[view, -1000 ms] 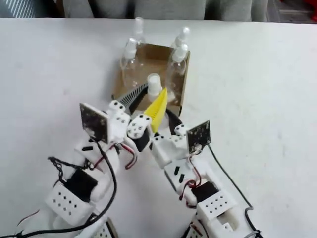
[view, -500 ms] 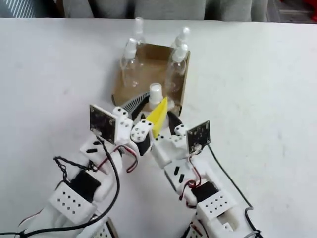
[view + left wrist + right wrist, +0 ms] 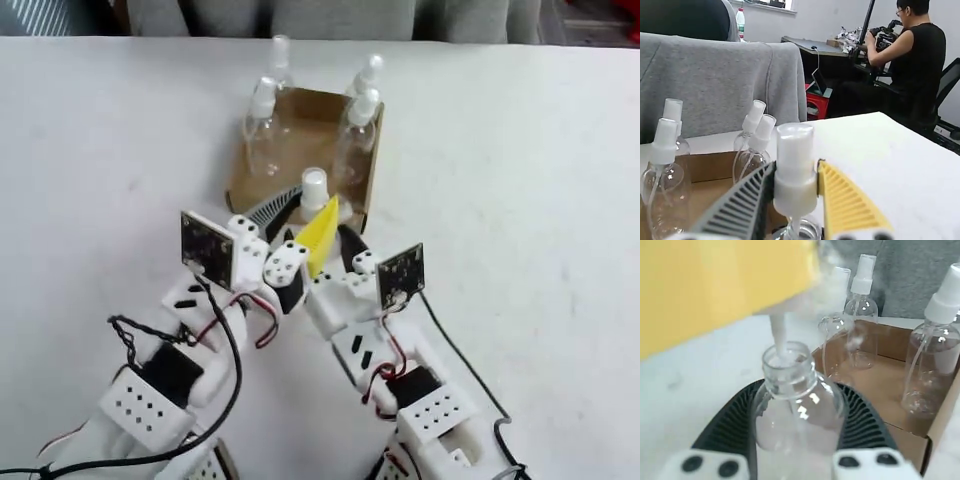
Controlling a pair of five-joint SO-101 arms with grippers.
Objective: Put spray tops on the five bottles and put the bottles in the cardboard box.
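Observation:
My left gripper (image 3: 796, 185), with one grey and one yellow finger, is shut on a white spray top (image 3: 795, 172) just in front of the cardboard box (image 3: 300, 120). Directly beneath it, my right gripper (image 3: 797, 440) is shut with its black fingers around a clear bottle (image 3: 797, 410). The top's thin tube (image 3: 780, 337) hangs into the bottle's open neck. From above, the spray top (image 3: 314, 188) and the left gripper (image 3: 310, 208) cover that bottle. Several capped bottles (image 3: 358, 130) stand inside the box.
The box sits mid-table, its near wall (image 3: 935, 435) close beside the held bottle. Both arms crowd together in front of it. White tabletop (image 3: 520, 180) lies open to either side. A grey cloth-covered chair back (image 3: 715, 75) stands behind the table.
My left gripper has drawn back towards the near side and lower with the spray top, bringing it over the bottle held by the right gripper. The right arm has stayed still.

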